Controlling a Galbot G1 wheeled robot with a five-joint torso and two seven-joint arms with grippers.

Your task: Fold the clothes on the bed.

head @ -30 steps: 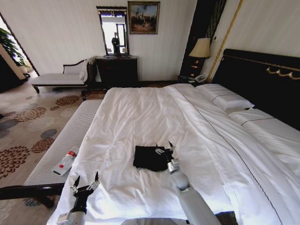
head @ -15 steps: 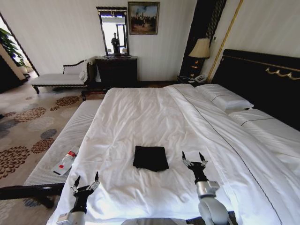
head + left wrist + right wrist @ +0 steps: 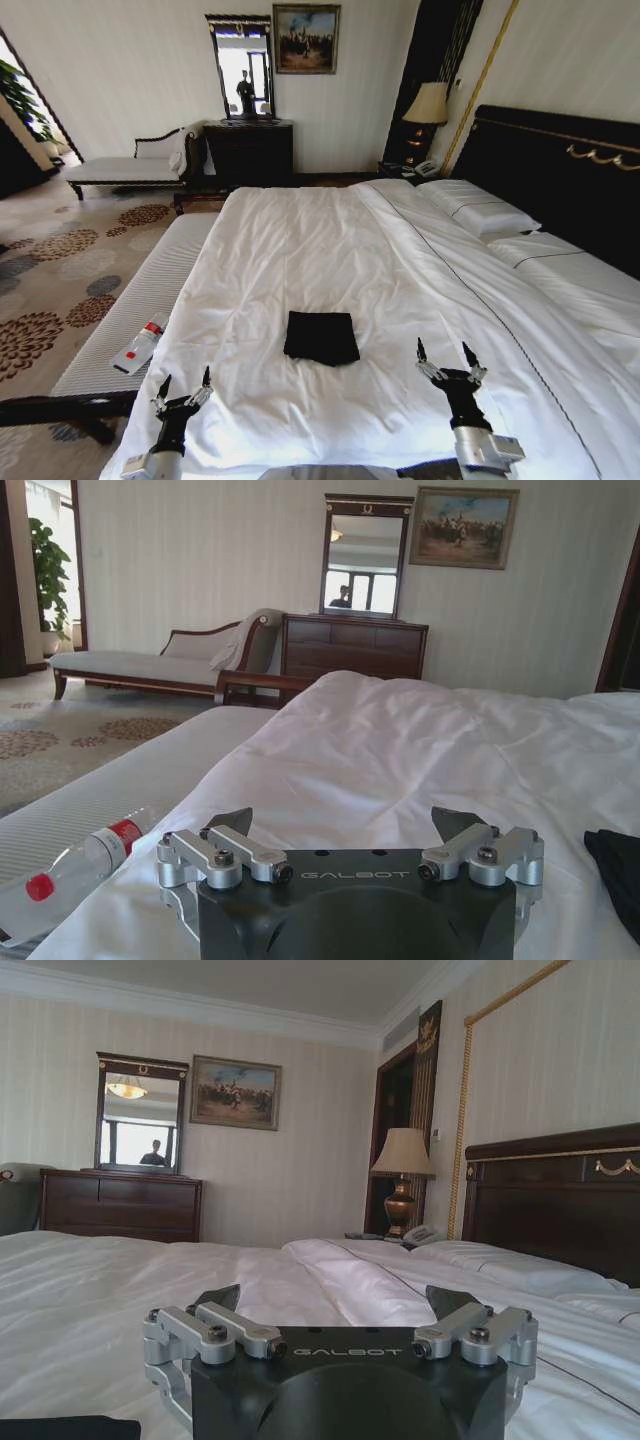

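You have the clothes (image 3: 321,337) lying as a compact black folded bundle on the white duvet (image 3: 320,250) of the bed (image 3: 560,180), near the foot end and roughly midway across; the bundle is close to square, only slightly wider than deep, so its long axis runs across the bed, its far edge straight and facing the wall with the mirror (image 3: 243,68), its near edge a little uneven; no lettering shows on it. Your left gripper (image 3: 182,386) hovers low over the near left corner of the duvet, its fingers (image 3: 232,823) spread apart and holding nothing; your right gripper (image 3: 447,361) hovers over the duvet to the right of the bundle and nearer to you, apart from the cloth, its fingers (image 3: 452,1303) likewise spread and empty. A plastic bottle (image 3: 141,346) lies on the pale bench (image 3: 130,300) beside the bed, well apart from the bundle.
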